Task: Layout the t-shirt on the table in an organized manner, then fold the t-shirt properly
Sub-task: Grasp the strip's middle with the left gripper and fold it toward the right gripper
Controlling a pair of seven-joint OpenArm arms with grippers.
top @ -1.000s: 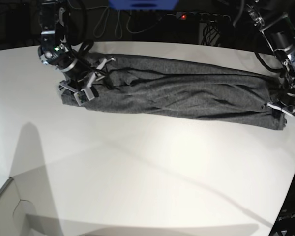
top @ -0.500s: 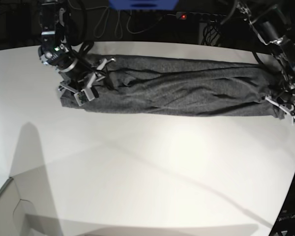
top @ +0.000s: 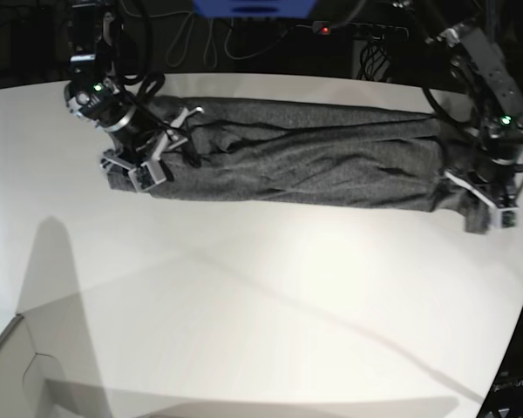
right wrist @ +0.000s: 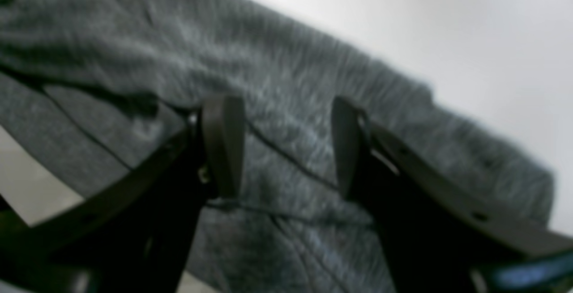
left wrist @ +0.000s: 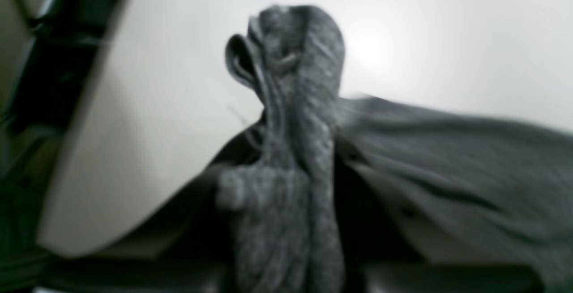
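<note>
Bench (top: 261,296), white and wide, carries the t-shirt (top: 305,165) as a long grey roll along its far side. Over the past second the roll's right end has lifted and drawn inward, pinched in the nearly closed left tool (top: 486,198). At the left end, the right tool (top: 144,157) stays spread wide above the cloth, gripping nothing. Folding looks under way.
</note>
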